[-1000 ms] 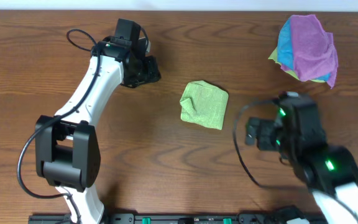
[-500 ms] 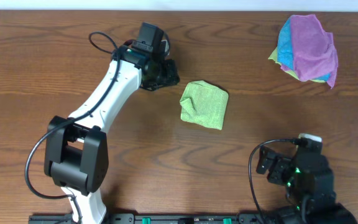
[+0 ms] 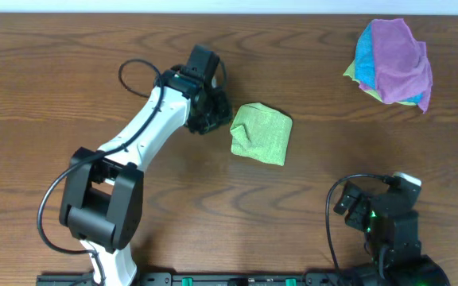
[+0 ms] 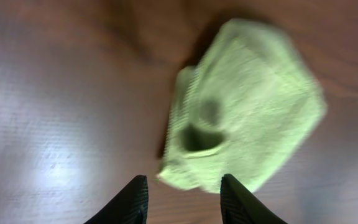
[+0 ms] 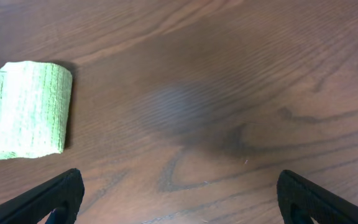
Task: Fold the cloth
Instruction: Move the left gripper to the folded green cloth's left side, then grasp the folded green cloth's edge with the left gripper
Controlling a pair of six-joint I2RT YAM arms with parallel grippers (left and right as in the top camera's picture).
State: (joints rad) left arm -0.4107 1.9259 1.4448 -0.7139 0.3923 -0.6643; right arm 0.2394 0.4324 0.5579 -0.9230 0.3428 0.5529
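The lime-green cloth (image 3: 261, 133) lies in a rumpled, folded lump at the middle of the table. My left gripper (image 3: 216, 116) hovers just off its left edge, apart from it. In the left wrist view the cloth (image 4: 253, 118) fills the space ahead, and the left gripper (image 4: 184, 178) is open with only bare wood between its dark fingers. My right gripper (image 3: 348, 208) is raised at the near right, well away from the cloth. In the right wrist view it (image 5: 179, 177) is wide open over bare table, with the cloth (image 5: 23, 112) at far left.
A heap of purple and blue cloths (image 3: 394, 62) rests at the far right corner. Black cables loop beside both arms. The wooden table's (image 3: 70, 87) far edge runs along the top of the overhead view.
My left arm has swung right, bringing its gripper up to the cloth's left edge. My right arm has drawn back to the near right edge. The cloth has not moved.
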